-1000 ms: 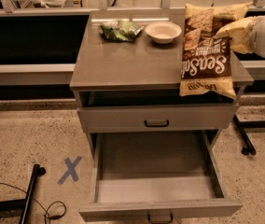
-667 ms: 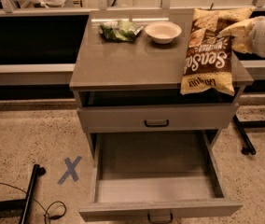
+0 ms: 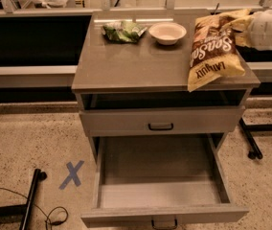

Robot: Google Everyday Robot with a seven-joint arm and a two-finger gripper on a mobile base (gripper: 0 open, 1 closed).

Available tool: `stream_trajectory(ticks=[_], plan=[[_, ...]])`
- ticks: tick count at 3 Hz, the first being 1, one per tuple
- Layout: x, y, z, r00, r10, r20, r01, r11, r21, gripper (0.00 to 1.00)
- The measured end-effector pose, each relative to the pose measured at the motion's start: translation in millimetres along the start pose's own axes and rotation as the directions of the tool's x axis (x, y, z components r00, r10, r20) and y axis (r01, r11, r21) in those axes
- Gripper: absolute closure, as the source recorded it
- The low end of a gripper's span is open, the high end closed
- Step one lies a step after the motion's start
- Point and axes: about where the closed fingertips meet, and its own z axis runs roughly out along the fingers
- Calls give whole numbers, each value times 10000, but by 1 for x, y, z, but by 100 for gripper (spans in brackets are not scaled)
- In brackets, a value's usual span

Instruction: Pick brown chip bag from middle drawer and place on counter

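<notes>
My gripper [image 3: 245,30] hangs at the counter's [image 3: 136,66] right edge, gripping the bag's [image 3: 215,51] top corner. The bag slants down-left of it, over the counter. Judged light, soft, slippery foil: hold by the crimped top seam.

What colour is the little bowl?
The bowl is white, camera view. Pincer beside the brown chip bag.

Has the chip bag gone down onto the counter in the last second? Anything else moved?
The chip bag has tipped back onto the right side of the counter; its bottom end, which hung past the front edge, now lies about at it. The gripper stays at the bag's top, by the right edge. The green bag, bowl and open middle drawer are unchanged.
</notes>
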Motion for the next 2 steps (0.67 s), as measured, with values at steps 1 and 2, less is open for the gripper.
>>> stream_trajectory(ticks=[1, 2], plan=[[-22, 6, 21, 9999, 57, 149, -53, 9998, -205, 100], [-23, 8, 22, 9999, 34, 155, -30, 9997, -262, 82]])
